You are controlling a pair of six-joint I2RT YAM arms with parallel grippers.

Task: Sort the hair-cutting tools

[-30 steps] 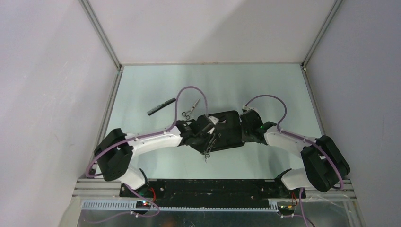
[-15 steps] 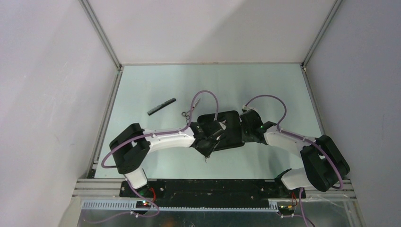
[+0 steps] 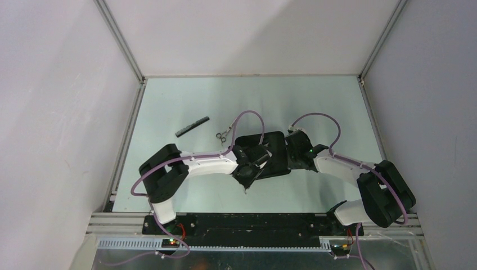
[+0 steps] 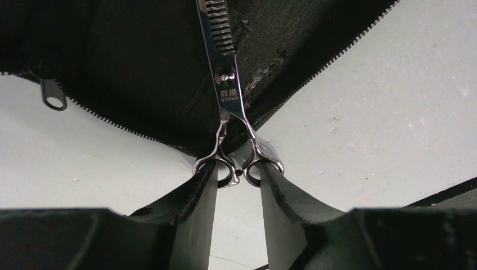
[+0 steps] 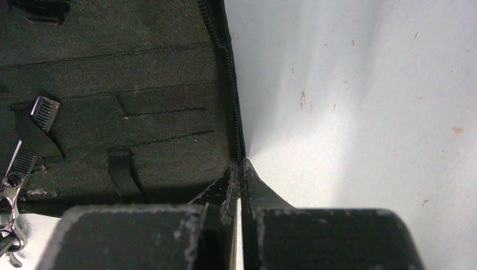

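Left wrist view: the left gripper [image 4: 238, 185], partly open, is at the handles of the scissors [image 4: 228, 84] in the pouch [image 4: 129, 67]. The right gripper [image 5: 239, 185] pinches its rim; stowing seems close.

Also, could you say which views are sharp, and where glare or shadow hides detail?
Left wrist: scissors crisp, engraving legible, fingers soft. Right wrist: pouch dim but seams show, table glares white. Top external: even light, comb tiny.
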